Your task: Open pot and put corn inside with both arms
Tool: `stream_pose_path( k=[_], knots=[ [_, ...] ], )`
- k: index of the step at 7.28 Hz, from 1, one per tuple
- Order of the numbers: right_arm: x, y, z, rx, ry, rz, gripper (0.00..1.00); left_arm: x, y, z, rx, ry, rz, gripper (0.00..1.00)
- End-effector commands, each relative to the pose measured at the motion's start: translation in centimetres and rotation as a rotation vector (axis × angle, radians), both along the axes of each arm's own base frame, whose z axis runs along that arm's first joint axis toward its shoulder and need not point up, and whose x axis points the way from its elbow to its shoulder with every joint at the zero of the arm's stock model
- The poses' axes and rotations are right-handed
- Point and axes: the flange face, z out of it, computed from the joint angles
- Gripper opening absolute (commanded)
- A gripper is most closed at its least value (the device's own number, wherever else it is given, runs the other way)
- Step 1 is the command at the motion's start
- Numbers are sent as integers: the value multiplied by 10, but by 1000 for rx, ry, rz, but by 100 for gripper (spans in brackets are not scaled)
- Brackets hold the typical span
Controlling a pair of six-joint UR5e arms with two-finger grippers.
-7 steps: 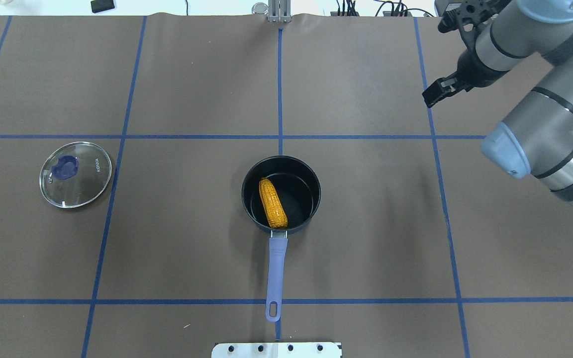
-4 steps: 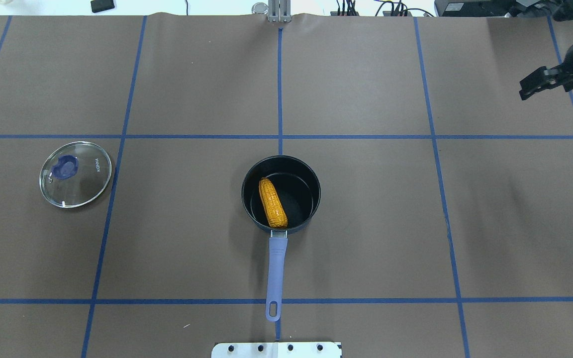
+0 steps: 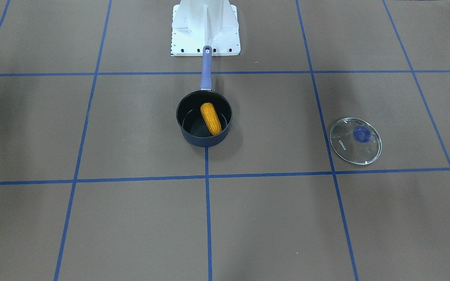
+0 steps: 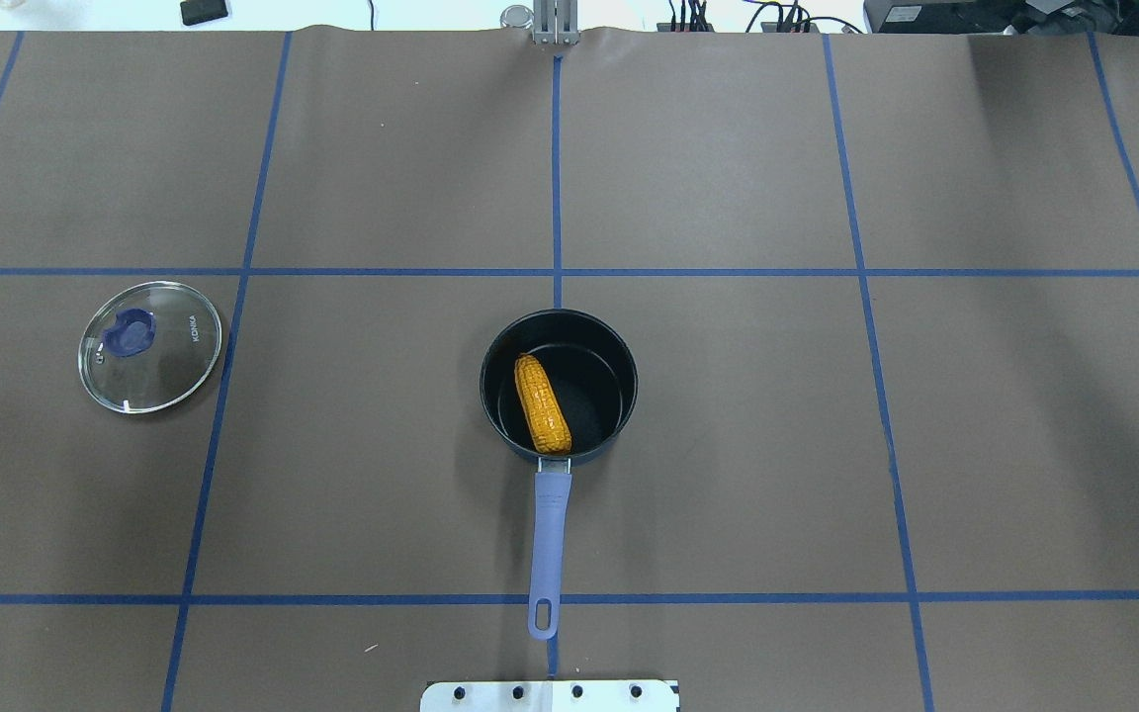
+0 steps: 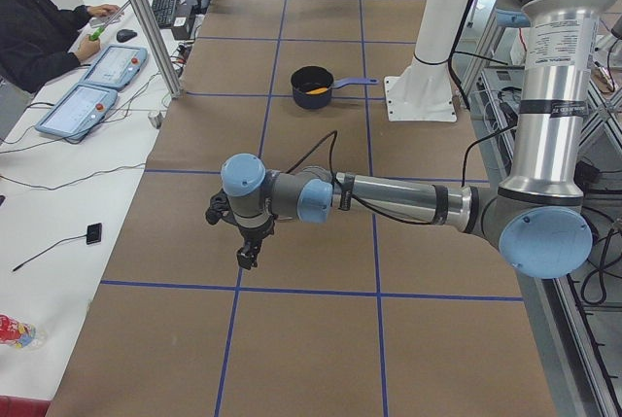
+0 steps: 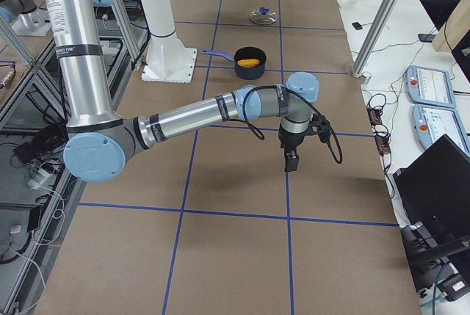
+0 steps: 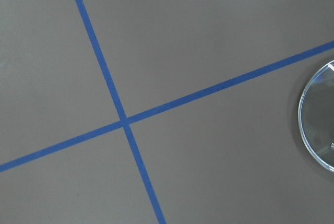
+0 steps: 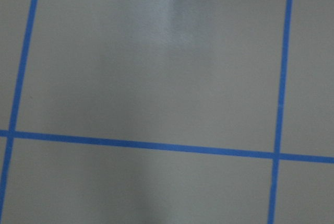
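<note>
The corn (image 4: 542, 403) lies in the uncovered pot (image 4: 602, 392), far from the left hand (image 5: 247, 258) and right hand (image 6: 291, 161). Whether either hand is clenched, I cannot tell.

Grey blue-capped arms (image 5: 389, 199), seemingly black fingers (image 5: 249, 258)

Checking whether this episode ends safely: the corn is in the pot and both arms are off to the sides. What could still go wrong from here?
1. The corn lies low in the pot, both ends below the rim; a bump to the long handle could tip it out.
2. The glass lid lies flat, its edge showing in the left wrist view, so the left gripper hangs nearby; a low sweep might strike it.
</note>
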Motion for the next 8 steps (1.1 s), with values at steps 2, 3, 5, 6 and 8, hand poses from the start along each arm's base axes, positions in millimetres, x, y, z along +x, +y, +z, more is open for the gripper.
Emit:
stream_pose_path(
  k=[2,3,5,6,8],
  knots=[
    [42,60,72,-111,-19,39,100,-4,20,25,-53,-6,-4,100],
    [43,65,75,-101,-20,41,100,-7,25,30,-62,-5,-11,100],
    [43,70,80,-75,-25,42,100,-9,26,30,-65,-5,-18,100],
    [43,70,80,-75,-25,42,100,-9,26,30,-65,-5,-18,100],
    [43,70,79,-72,-25,42,100,-9,26,30,-65,-5,-18,100]
  ],
)
